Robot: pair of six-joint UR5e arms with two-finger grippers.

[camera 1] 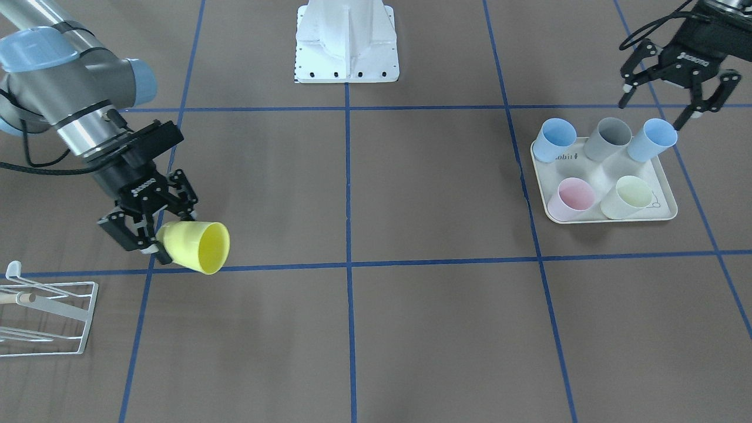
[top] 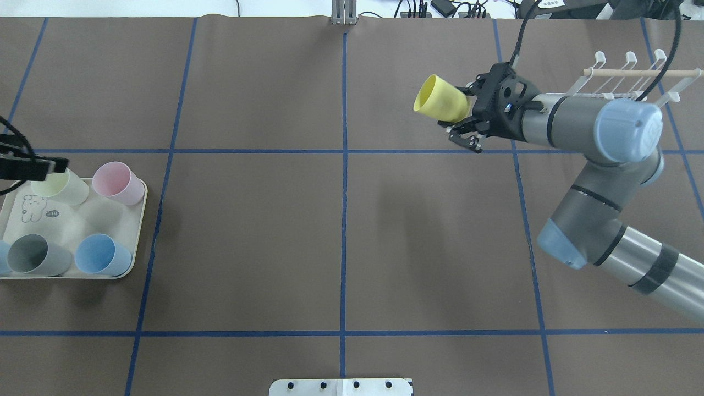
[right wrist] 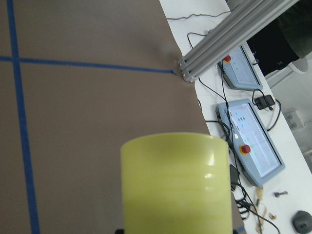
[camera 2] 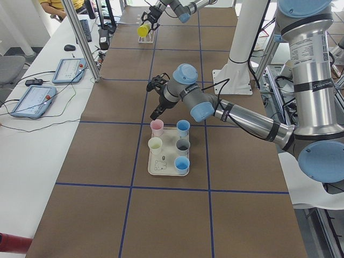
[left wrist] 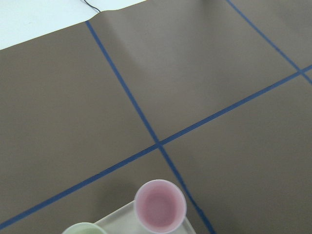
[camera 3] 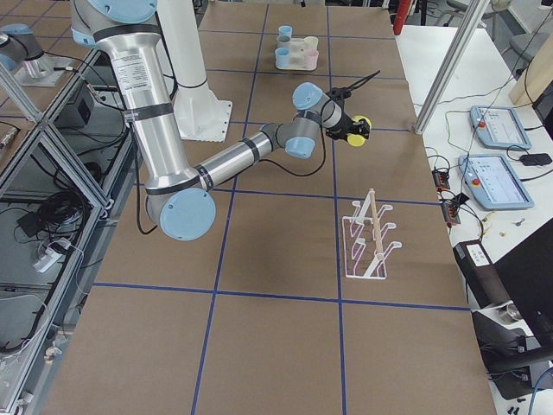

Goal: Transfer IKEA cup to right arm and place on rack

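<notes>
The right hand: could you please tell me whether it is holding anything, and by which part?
The right hand holds the yellow cup at its narrow base end, mouth pointing away.

You see the yellow cup (right wrist: pixel 175 187) filling the lower centre, its side wall facing the lens. Behind it lies the brown table (right wrist: pixel 97 122) with blue tape lines (right wrist: pixel 24 146). At the table's edge stands an aluminium post (right wrist: pixel 234 36) — beyond it, two touchscreen pendants (right wrist: pixel 253 141).
</notes>
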